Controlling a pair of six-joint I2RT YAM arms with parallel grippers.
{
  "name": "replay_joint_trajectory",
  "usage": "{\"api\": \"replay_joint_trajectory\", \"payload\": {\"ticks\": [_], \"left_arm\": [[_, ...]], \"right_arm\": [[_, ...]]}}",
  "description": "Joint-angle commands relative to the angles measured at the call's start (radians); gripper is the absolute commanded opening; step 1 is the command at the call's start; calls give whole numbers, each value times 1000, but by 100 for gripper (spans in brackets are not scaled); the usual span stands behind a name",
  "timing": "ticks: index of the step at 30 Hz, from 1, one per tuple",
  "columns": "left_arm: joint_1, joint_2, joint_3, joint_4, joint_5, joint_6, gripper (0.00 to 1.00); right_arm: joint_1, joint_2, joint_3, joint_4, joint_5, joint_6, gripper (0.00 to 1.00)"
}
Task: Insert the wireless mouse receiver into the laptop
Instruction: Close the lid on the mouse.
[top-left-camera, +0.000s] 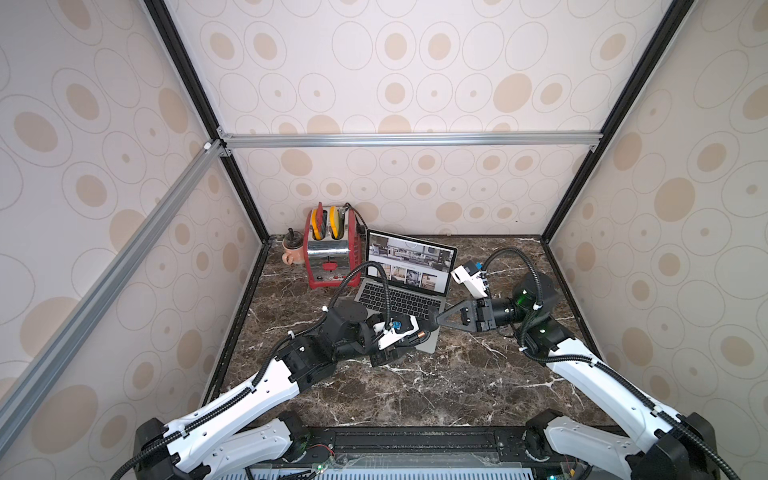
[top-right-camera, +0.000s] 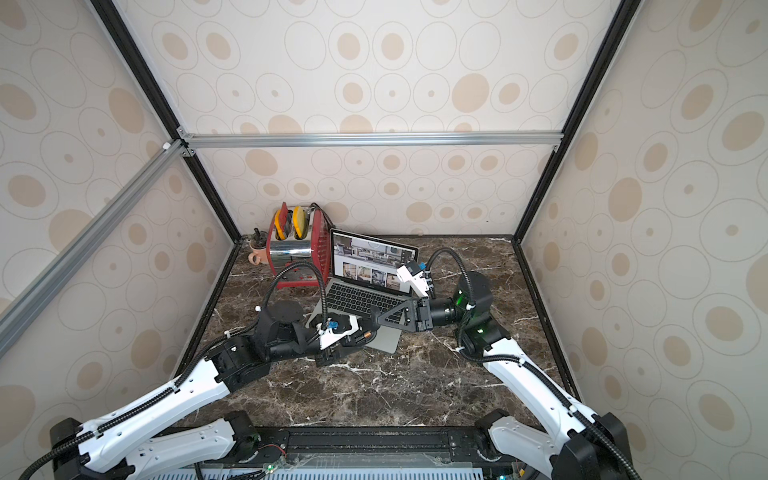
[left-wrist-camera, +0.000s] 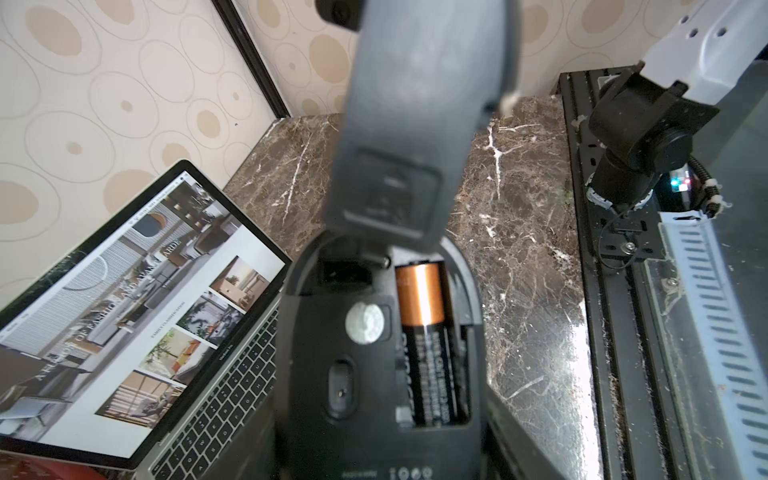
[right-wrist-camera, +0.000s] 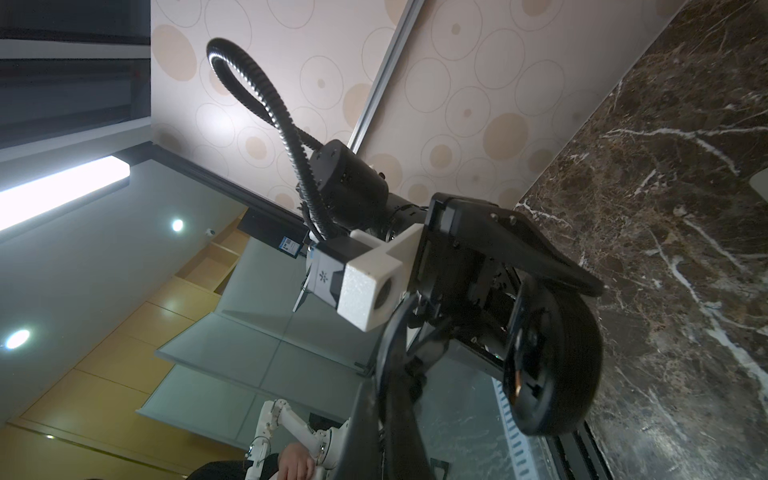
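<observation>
The laptop (top-left-camera: 405, 274) (left-wrist-camera: 124, 311) stands open toward the back of the marble surface (top-left-camera: 415, 386), just beside a red toaster (top-left-camera: 330, 253). Above its front edge my left pincer (top-left-camera: 405, 338) grips a black mouse (left-wrist-camera: 353, 374) belly-up, the bay uncovered and an AA battery (left-wrist-camera: 424, 332) showing. My right pincer (top-left-camera: 437, 319) (left-wrist-camera: 376, 249) is closed, its tip at the bay's end beside the battery; whether it pinches the receiver I cannot tell.
</observation>
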Motion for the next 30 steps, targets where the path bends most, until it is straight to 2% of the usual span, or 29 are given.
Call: {"api": "replay_joint_trajectory", "payload": {"ticks": [1, 12, 16, 21, 30], "left_arm": [[5, -29, 21, 19, -16, 55, 0], [5, -69, 5, 18, 4, 55, 0], [5, -77, 5, 18, 7, 52, 0], [4, -91, 0, 8, 13, 49, 0], [5, -91, 3, 4, 33, 43, 0]], "right_arm": [[12, 13, 11, -8, -43, -29, 0], [37, 64, 7, -1, -63, -61, 0], [38, 81, 35, -82, -61, -118, 0], [28, 97, 92, -302, -37, -265, 0], [20, 129, 131, -420, -28, -350, 0]]}}
